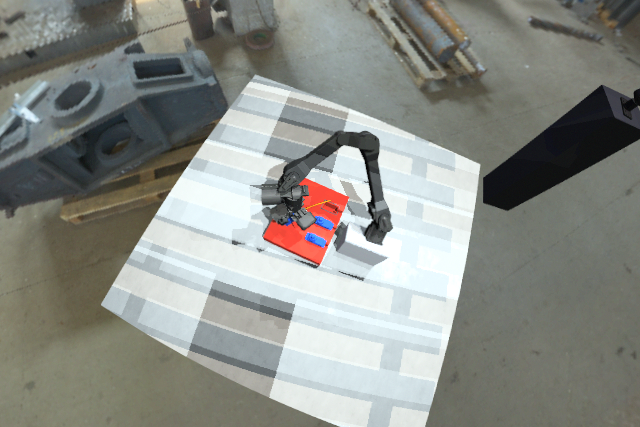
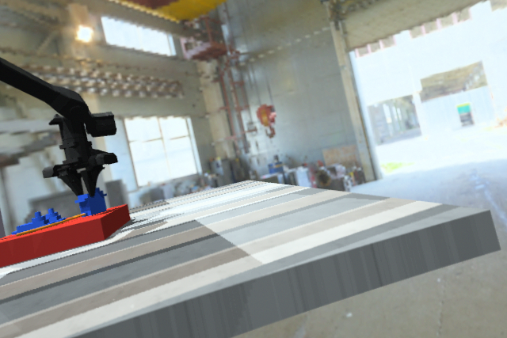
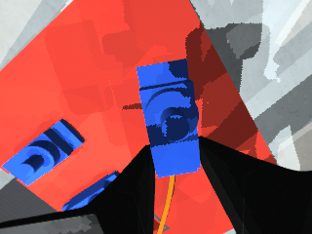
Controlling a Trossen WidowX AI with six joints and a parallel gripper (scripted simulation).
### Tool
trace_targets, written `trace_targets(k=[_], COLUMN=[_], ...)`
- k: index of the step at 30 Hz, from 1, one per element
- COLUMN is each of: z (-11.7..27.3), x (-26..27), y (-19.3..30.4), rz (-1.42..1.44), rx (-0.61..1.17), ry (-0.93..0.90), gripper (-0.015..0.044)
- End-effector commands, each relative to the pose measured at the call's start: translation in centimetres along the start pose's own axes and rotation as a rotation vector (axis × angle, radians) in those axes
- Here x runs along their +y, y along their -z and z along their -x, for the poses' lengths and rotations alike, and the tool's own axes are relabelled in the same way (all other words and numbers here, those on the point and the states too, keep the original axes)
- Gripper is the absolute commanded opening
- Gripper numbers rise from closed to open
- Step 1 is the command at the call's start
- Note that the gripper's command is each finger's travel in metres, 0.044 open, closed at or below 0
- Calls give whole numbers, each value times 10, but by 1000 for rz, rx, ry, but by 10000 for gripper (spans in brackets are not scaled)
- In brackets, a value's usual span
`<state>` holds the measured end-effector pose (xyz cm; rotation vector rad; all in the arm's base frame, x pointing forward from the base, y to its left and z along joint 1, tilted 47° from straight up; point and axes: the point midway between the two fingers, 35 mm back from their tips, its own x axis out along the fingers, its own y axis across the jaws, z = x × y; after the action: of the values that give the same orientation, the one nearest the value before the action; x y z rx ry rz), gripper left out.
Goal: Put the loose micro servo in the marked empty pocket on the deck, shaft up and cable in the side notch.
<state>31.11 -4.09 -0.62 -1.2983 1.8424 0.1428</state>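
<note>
Between fingers | micro servo (image 3: pixel 169 117) gripped | on red deck (image 3: pixel 88 83)

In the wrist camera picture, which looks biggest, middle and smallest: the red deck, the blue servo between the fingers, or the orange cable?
1. Flat red deck: fills most of the picture.
2. Blue boxy micro servo, pinched by the black gripper; it looks large partly because it is near the camera.
3. Thin orange cable: just a short sliver shows.
</note>
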Motion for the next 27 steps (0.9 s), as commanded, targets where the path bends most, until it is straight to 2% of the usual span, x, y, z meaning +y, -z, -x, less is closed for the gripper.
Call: trace_targets(k=[1,6,20,27], z=[8,29,29,29], x=[0,3,3,24], y=[0,5,10,2], rz=[1,2,2,2], rx=[0,0,1,0], ry=[4,4,3,3], gripper=[0,0,0,0])
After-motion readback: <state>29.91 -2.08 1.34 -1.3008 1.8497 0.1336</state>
